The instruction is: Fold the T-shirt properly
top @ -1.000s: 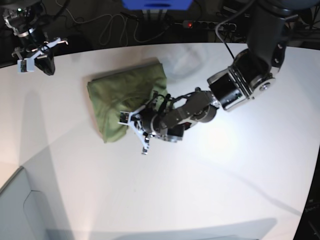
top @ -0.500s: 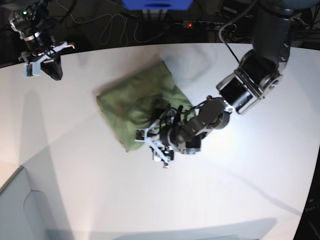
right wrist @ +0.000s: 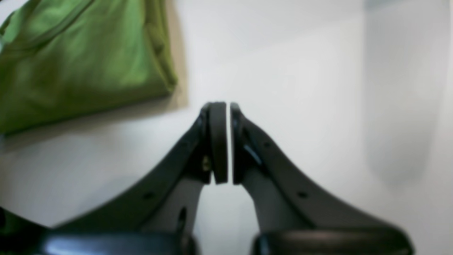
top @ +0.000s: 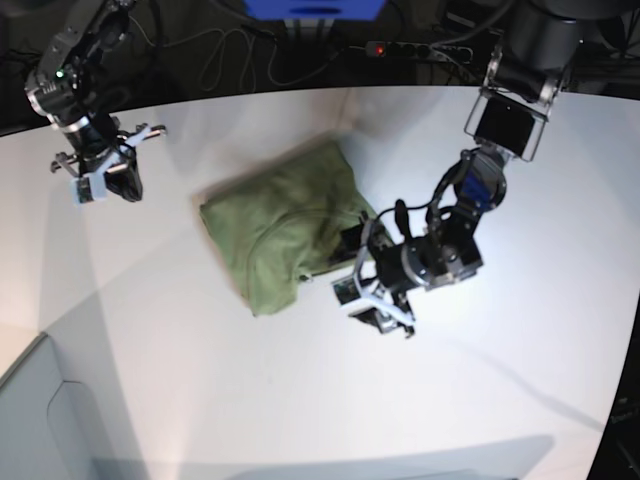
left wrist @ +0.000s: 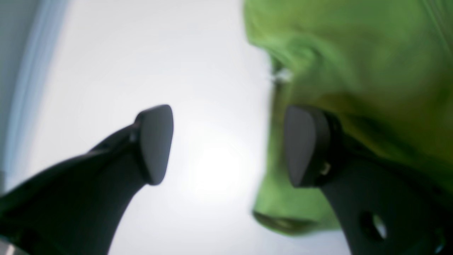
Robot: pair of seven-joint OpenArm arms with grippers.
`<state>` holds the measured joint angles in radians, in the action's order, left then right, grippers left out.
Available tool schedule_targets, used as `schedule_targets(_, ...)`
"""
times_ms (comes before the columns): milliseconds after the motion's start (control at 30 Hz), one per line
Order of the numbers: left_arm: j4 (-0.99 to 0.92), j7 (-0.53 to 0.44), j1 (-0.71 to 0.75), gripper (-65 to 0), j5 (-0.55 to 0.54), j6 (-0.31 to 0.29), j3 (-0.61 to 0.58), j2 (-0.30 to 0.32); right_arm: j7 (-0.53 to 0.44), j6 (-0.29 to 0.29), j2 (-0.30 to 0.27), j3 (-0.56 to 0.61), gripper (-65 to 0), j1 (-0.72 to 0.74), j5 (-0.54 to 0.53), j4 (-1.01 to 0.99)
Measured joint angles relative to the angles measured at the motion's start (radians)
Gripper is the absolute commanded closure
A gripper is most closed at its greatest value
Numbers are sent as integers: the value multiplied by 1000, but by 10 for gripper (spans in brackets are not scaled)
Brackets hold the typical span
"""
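Note:
The olive-green T-shirt [top: 285, 235] lies as a wrinkled, folded bundle on the white table [top: 200, 380], left of the middle. My left gripper [top: 375, 298] hovers just off the shirt's lower right edge, open and holding nothing. In the left wrist view the left gripper [left wrist: 230, 145] has wide jaws, one finger over bare table and the other over the edge of the T-shirt [left wrist: 354, 71]. My right gripper [top: 100, 180] is at the far left of the table, apart from the shirt. Its pads meet in the right wrist view, where the right gripper [right wrist: 224, 141] is shut and empty and the T-shirt [right wrist: 70, 63] lies up and to the left.
A power strip [top: 400, 48] and cables lie behind the table's far edge, with a blue object [top: 312, 8] at the top. A grey panel [top: 40, 420] sits below the table's lower left edge.
The left gripper opened and let go of the shirt, then drew back to the right of it. The shirt slid right and settled. The right arm moved down and right toward the table.

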<state>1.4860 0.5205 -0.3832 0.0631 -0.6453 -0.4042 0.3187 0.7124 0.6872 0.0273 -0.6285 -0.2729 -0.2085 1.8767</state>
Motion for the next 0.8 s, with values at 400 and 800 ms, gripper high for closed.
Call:
schedule_targets(400, 308, 204, 413, -465, 2, -3, 727, -12, -11, 0, -90, 238, 0, 219, 128, -268)
schedule_targets(800, 384, 205, 618, -465, -111, -2, 1274, -190, -14, 0, -113, 314, 0, 335, 129, -492)
